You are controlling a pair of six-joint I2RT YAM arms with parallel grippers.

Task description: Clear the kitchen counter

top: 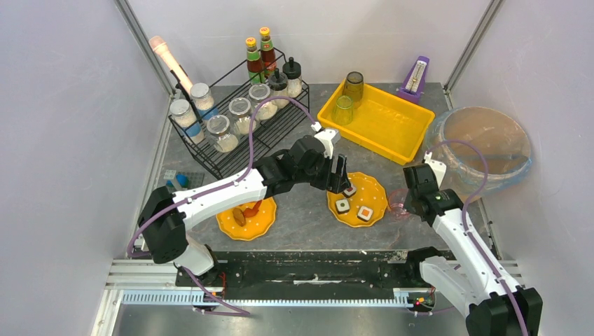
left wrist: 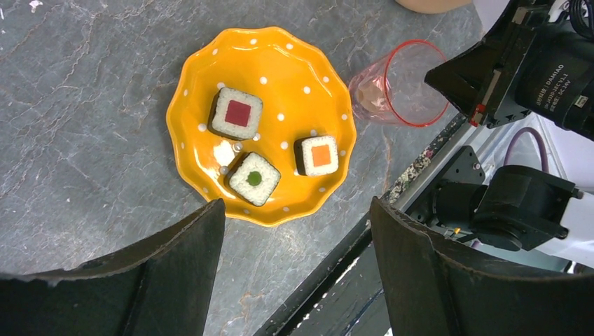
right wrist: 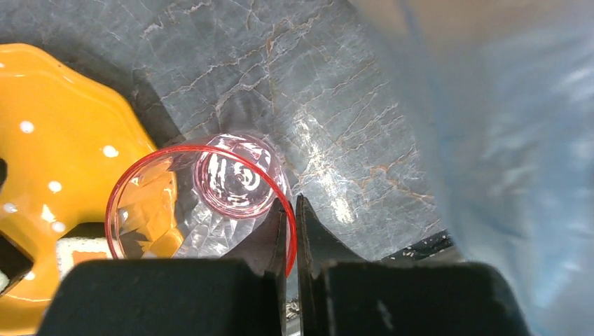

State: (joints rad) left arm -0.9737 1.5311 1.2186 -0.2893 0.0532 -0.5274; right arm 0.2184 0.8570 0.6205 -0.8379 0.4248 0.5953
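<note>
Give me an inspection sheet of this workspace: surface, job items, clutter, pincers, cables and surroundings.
Surface: kitchen counter, dark grey with pale veining.
Job's things: sushi plate holding three sushi pieces; second orange plate with food, partly hidden under the left arm; pink cup beside the sushi plate.
Clutter: black wire rack with jars and bottles; yellow tray with two tumblers; clear tub at the right edge.
Pincers: left pincer open above the sushi plate; right pincer shut on the pink cup's rim.
Cables: purple cable looping along each arm.
Surroundings: pale walls on three sides.
</note>
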